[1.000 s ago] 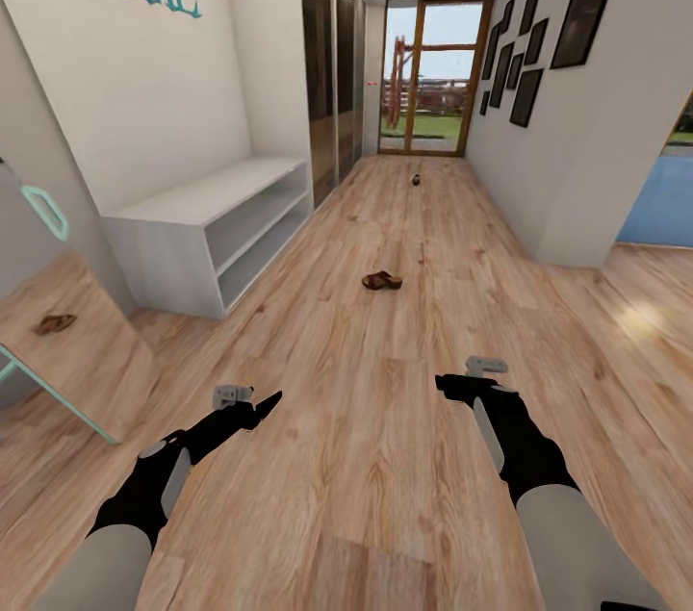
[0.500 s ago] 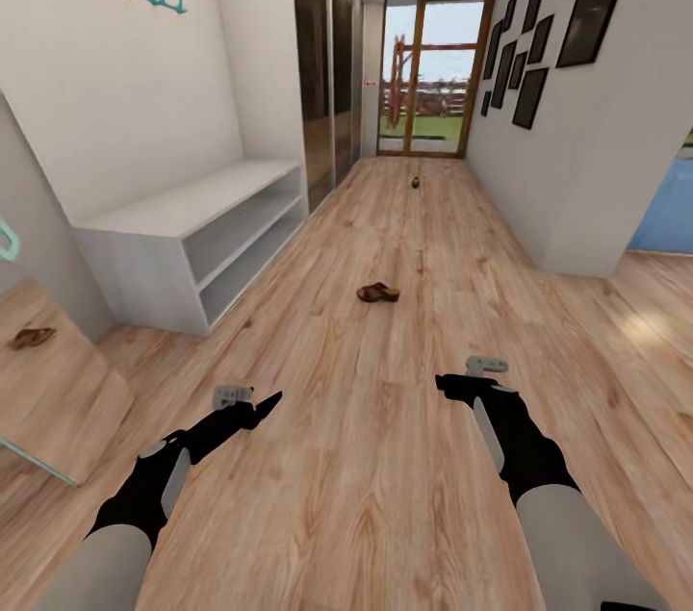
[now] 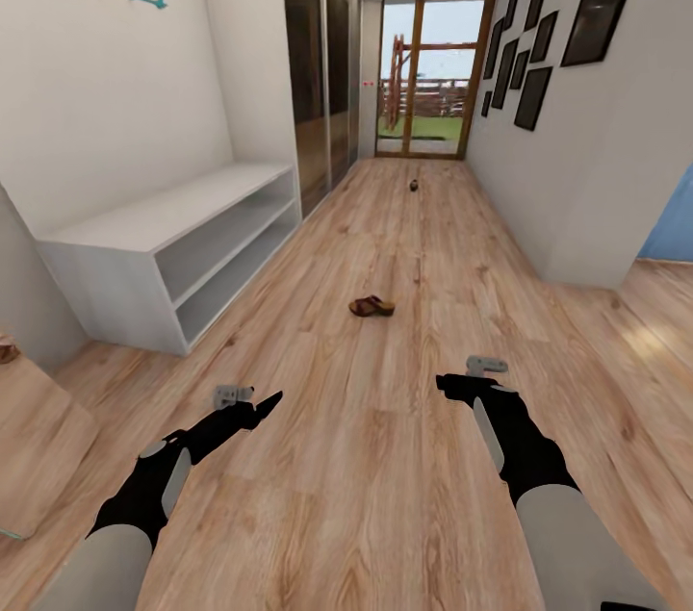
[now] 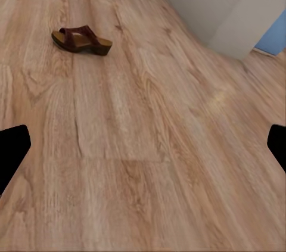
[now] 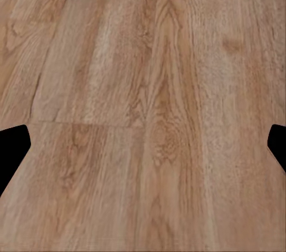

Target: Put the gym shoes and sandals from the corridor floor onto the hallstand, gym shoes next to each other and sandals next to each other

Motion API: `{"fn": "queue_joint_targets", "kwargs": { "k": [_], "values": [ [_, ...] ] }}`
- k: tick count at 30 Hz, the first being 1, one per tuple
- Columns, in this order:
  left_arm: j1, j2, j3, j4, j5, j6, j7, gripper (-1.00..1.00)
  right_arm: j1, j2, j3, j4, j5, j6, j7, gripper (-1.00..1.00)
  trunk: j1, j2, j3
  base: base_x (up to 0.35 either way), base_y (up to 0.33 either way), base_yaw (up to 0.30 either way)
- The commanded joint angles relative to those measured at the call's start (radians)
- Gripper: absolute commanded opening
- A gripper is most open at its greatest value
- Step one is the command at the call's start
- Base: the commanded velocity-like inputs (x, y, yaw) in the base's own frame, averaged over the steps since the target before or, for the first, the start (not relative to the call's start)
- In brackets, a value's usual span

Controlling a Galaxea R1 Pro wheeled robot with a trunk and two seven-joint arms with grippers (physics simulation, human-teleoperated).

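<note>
While both arms reach forward low over the corridor floor (image 3: 404, 236), one sandal (image 3: 372, 306) lies on the planks ahead, well apart from them | left claw (image 3: 258, 405): spread, empty | right claw (image 3: 452, 384): spread, empty | low white two-tier shelf unit (image 3: 164, 250): against left wall, shelves bare | small dark object (image 3: 414, 186): far down corridor, too small to tell

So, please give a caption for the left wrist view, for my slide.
Brown sandal lying alone on the wood plank floor, ahead of the open left claw.
</note>
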Motion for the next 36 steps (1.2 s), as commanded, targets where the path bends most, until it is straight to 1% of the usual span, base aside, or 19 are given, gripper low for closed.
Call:
{"fn": "queue_joint_targets", "kwargs": {
  "k": [1, 12, 28, 36],
  "values": [
    [-0.001, -0.001, 0.004, 0.000, -0.003, 0.001, -0.006, 1.00, 0.000, 0.001, -0.002, -0.001, 0.003, 0.005, 0.000, 1.00, 0.000, 0.000, -0.001, 0.342, -0.157, 0.000],
    [-0.001, -0.001, 0.003, 0.000, -0.003, 0.001, -0.006, 1.00, 0.000, 0.001, -0.002, -0.001, 0.003, 0.005, 0.000, 1.00, 0.000, 0.000, -0.001, 0.338, -0.168, -0.017],
    [-0.001, -0.001, 0.002, 0.000, -0.003, 0.001, -0.006, 1.00, 0.000, 0.001, -0.001, -0.001, 0.003, 0.005, 0.000, 1.00, 0.000, 0.000, -0.001, 0.336, -0.173, -0.180],
    [-0.001, -0.001, 0.002, 0.000, -0.003, 0.002, -0.006, 1.00, 0.000, 0.001, -0.001, -0.001, 0.003, 0.005, 0.000, 1.00, 0.000, 0.000, -0.001, 0.334, -0.173, -0.059]
  ]
}}
